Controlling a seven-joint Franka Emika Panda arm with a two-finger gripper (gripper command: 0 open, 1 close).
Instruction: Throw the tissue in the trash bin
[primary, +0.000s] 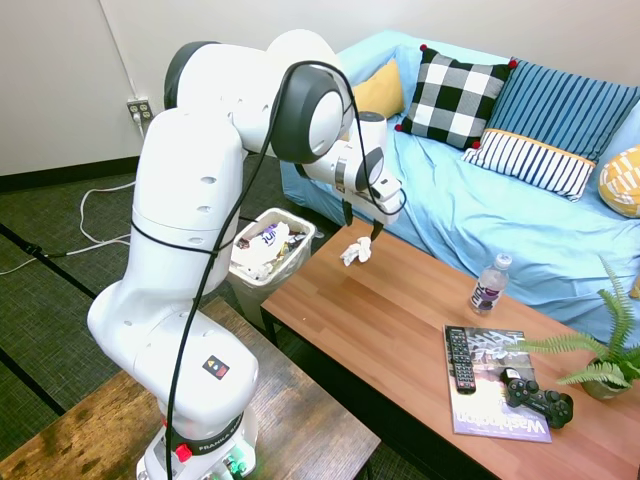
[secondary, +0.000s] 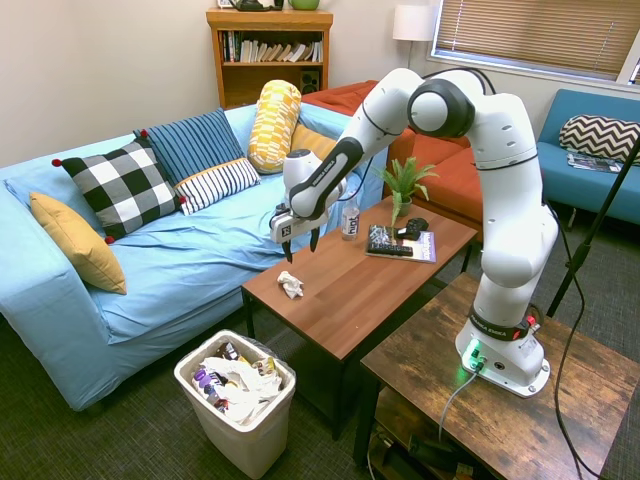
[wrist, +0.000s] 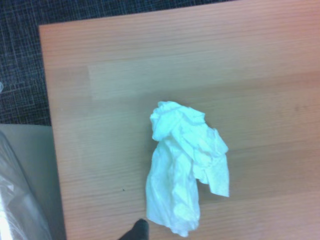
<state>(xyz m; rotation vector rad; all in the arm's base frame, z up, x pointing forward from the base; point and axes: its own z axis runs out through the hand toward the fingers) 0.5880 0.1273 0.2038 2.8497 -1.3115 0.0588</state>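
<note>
Wooden table (secondary: 380, 280) holds tissue (secondary: 290, 285) beneath spread hand (secondary: 301, 246), bin (secondary: 240, 400) nearby.

Table (primary: 400, 330) contents, landmark: magazine (primary: 490, 385).
Remote (primary: 459, 358) lies on the magazine's tissue-side strip, black game controller (primary: 537, 398) on its opposite edge; water bottle (primary: 488, 284) stands just beyond, potted fern (primary: 605, 360) beside.

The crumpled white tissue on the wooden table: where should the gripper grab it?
Probably from straight above, pinching the crumpled white tissue across its narrow middle. It lies loose and elongated on the wooden coffee table, nothing crowding it, and the gripper, fingers open, hangs above it.
</note>
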